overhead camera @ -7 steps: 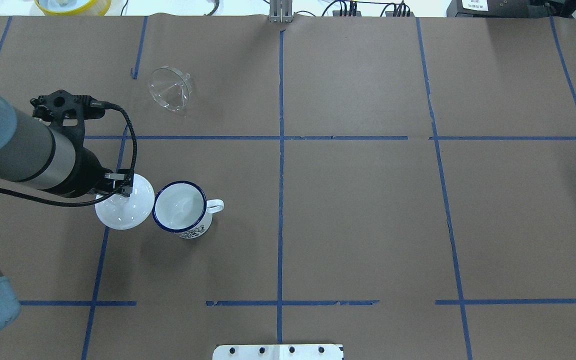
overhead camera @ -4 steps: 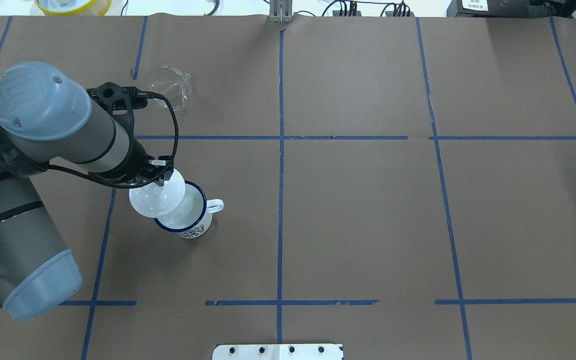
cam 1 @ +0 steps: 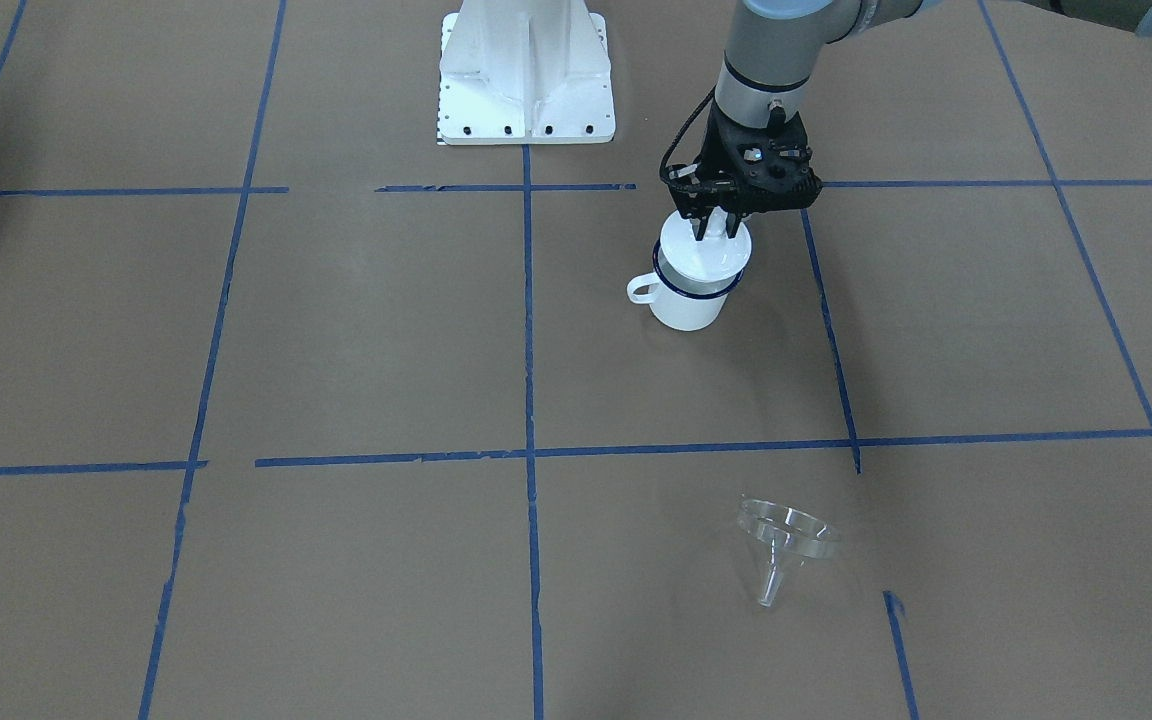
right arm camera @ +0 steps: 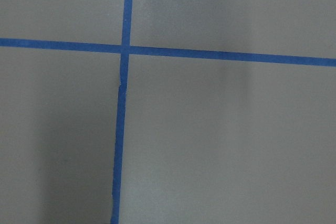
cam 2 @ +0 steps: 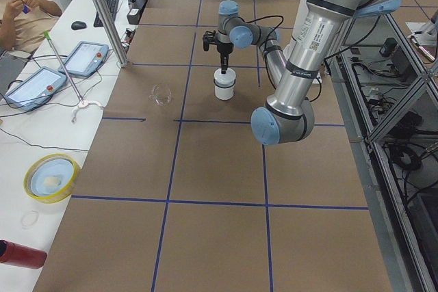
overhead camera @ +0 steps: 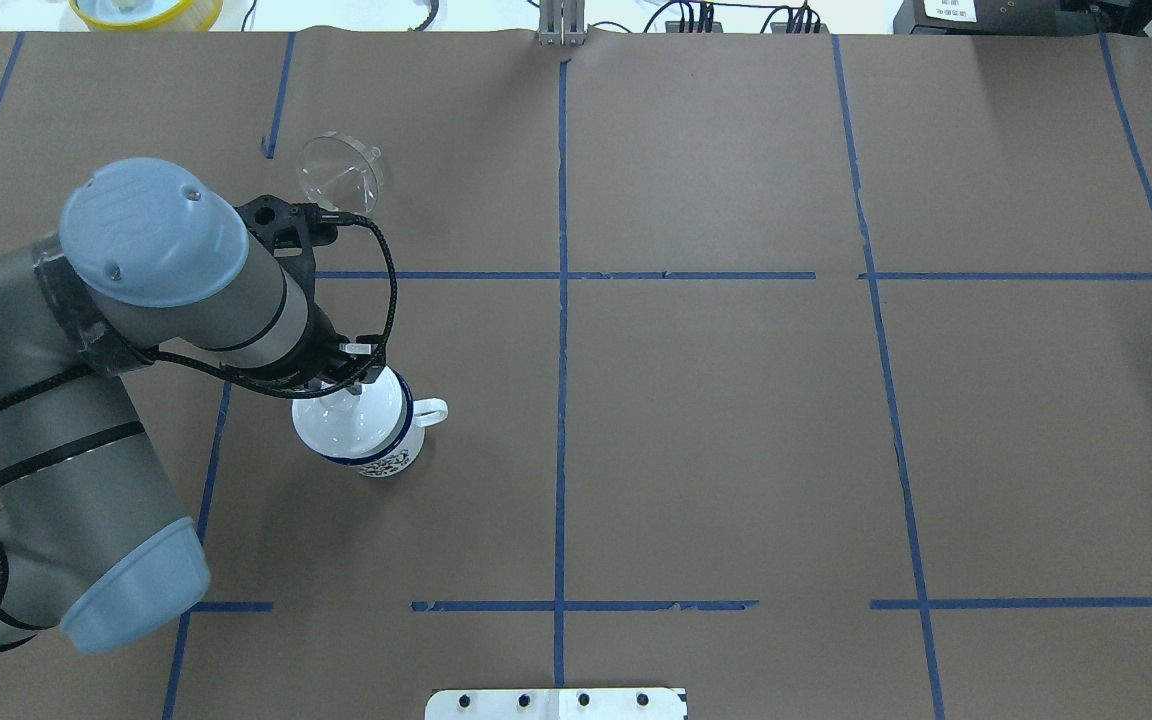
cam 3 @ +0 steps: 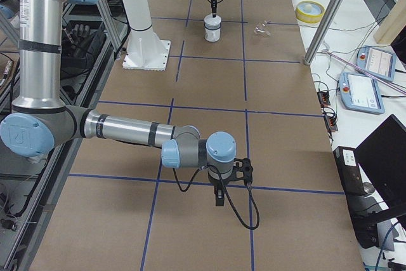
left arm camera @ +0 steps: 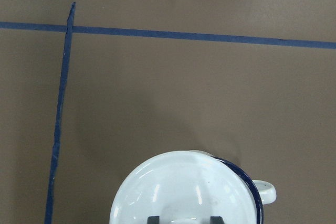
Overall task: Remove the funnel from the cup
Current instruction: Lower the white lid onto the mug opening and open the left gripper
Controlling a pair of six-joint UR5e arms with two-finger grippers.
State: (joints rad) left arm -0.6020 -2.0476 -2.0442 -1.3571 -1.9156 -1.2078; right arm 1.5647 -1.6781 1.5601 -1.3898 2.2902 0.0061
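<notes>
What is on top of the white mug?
A round white lid, gripped by the left pincer, covers most of the mug; its inside is hidden. The clear funnel lies apart.

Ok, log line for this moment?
left claw: shut on lid | lid: over cup, off-centre | funnel: on table, apart from cup | right claw: empty, cannot tell if open or shut
</notes>
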